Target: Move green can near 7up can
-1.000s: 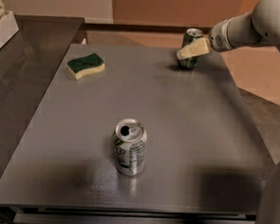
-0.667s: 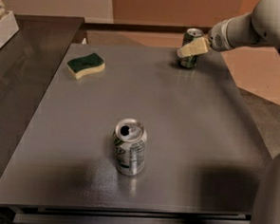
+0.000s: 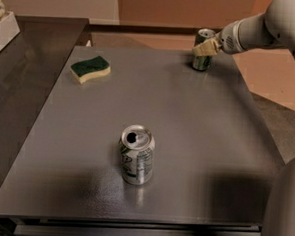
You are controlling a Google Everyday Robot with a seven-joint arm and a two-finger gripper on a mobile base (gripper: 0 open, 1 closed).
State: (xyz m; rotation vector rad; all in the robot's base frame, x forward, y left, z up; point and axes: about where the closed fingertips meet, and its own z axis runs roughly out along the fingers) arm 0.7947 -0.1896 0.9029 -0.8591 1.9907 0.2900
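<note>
The green can (image 3: 201, 63) stands upright at the far right edge of the grey table (image 3: 196, 143). My gripper (image 3: 203, 49) reaches in from the right and is closing on the green can, with one cream finger (image 3: 206, 48) across its front; the other finger is hidden behind the can. The 7up can (image 3: 136, 157), silver-white with an open top, stands upright in the near middle of the table, far from the green can.
A green and yellow sponge (image 3: 90, 69) lies at the far left of the table. A white box (image 3: 3, 31) sits on the dark counter to the left. My arm (image 3: 263, 27) spans the upper right, and part of my body (image 3: 282, 213) fills the lower right corner.
</note>
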